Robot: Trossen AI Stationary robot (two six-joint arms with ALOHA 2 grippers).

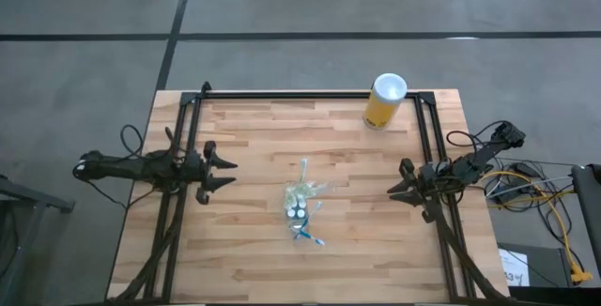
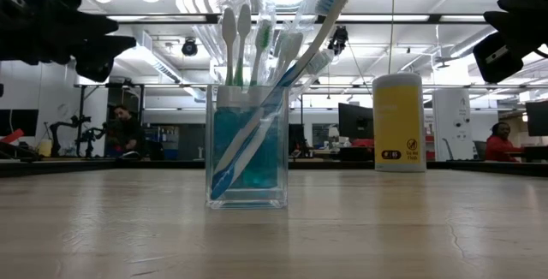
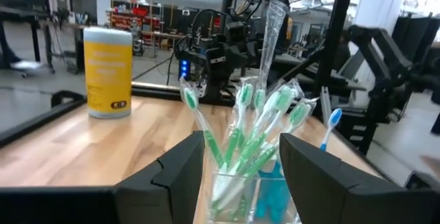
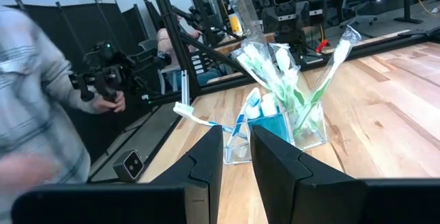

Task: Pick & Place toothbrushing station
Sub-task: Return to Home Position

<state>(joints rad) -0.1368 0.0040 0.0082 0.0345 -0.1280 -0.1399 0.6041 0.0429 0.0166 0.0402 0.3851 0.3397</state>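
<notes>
one clear cup (image 2: 257, 198), mid-table, packed with toothbrushes (image 2: 229, 31) and teal tubes (image 2: 265, 163). left gripper (image 1: 228, 172) and right gripper (image 1: 396, 180): well apart either side, left fingers half open, right nearly closed, both, empty. risk: tall leaning brushes make it top-heavy; any knock topples it.

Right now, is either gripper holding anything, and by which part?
Nothing is held: left gripper is half open and right gripper nearly closed, both apart from the cup.
</notes>
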